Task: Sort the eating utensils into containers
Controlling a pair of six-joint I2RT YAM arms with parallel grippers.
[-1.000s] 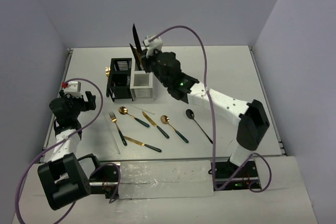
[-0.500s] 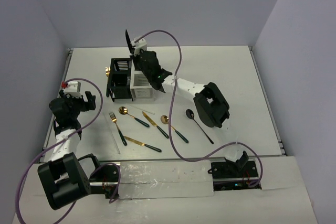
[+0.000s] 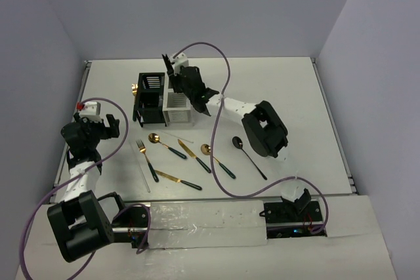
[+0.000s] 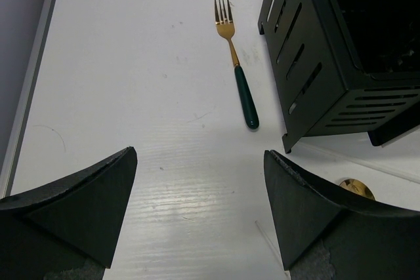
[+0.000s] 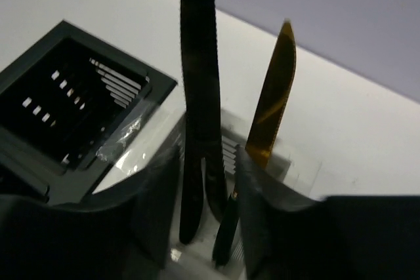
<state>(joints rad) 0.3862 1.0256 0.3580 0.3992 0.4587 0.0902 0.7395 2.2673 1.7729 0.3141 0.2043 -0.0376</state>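
Observation:
The black caddy (image 3: pixel 149 100) and the white caddy (image 3: pixel 177 104) stand joined at the back left. My right gripper (image 3: pixel 180 84) hovers over the white caddy (image 5: pixel 296 166). Its jaws are slightly parted around an upright black knife (image 5: pixel 199 63) whose lower end is down inside that caddy. A gold-bladed knife (image 5: pixel 272 103) stands beside it. On the table lie two gold forks (image 3: pixel 146 159), two gold spoons (image 3: pixel 165 144) (image 3: pixel 217 160), two gold knives (image 3: pixel 194 156) (image 3: pixel 178 179) and a black spoon (image 3: pixel 248 156). My left gripper (image 3: pixel 98 126) is open and empty.
The left wrist view shows one fork (image 4: pixel 234 57), the black caddy (image 4: pixel 341 50) and a gold spoon head (image 4: pixel 355 189) beyond my open left gripper (image 4: pixel 200 208). A thin clear stick (image 3: pixel 146 175) lies by the other fork. The first fork lies to the left of the black caddy.
My right gripper has moved left and down over the white caddy. It has lowered the black knife from well above the caddies into it. The left arm has not moved.

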